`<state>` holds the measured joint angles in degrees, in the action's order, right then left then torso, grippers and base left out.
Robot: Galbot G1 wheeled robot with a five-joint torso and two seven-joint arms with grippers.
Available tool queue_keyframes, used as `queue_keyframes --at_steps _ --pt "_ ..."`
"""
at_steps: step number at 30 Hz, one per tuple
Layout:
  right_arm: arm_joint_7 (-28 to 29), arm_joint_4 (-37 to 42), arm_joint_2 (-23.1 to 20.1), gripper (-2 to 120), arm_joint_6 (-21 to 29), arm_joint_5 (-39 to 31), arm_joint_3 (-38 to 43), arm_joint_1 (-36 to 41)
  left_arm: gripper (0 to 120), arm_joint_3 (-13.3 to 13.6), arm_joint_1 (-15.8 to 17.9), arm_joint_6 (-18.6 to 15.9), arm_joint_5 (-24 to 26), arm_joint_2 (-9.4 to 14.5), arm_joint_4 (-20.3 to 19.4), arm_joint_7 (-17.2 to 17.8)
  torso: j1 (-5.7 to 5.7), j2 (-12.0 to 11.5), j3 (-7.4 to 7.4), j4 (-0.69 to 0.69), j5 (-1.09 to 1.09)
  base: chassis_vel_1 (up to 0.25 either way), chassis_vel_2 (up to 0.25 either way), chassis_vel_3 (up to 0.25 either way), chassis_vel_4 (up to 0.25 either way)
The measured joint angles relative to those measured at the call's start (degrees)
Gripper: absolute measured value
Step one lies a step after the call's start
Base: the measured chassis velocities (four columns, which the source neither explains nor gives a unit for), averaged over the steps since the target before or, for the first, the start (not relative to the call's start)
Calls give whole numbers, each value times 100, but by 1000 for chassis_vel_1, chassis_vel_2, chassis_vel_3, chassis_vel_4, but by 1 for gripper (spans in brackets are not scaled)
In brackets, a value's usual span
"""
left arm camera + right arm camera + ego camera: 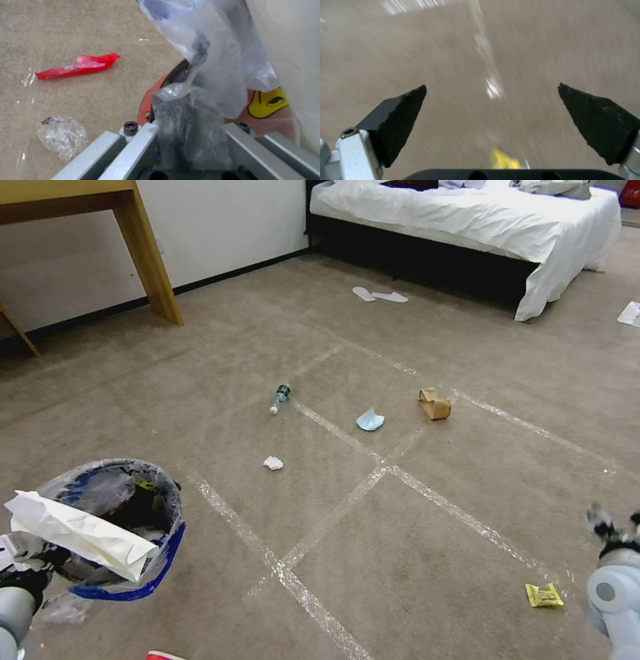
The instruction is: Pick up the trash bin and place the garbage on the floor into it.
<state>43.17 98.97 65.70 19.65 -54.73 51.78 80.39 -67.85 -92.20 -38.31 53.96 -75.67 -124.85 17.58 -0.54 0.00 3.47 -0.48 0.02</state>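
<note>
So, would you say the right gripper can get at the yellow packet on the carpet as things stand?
Probably yes. The right gripper is open and empty above bare floor, with the yellow packet lying flat close beside that arm and nothing in between.

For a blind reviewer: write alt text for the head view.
The left gripper holds the lined trash bin, white paper sticking out, low on the robot's left. Ahead on the taped carpet lie a bottle, tissue, blue mask, brown bag and yellow packet.
</note>
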Motion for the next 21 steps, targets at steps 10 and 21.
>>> queue_keyframes --at_steps 10,21 --pt "407 -1623 393 100 119 -903 -517 -670 0 3 -74 29 -49 -26 -7 -30 0 0 0 0 -2 0 0 0 0" --pt "87 -2706 437 95 -138 -922 -632 -1414 0 -93 -159 54 -7 37 -16 -58 0 0 0 1 -3 0 0 0 0"
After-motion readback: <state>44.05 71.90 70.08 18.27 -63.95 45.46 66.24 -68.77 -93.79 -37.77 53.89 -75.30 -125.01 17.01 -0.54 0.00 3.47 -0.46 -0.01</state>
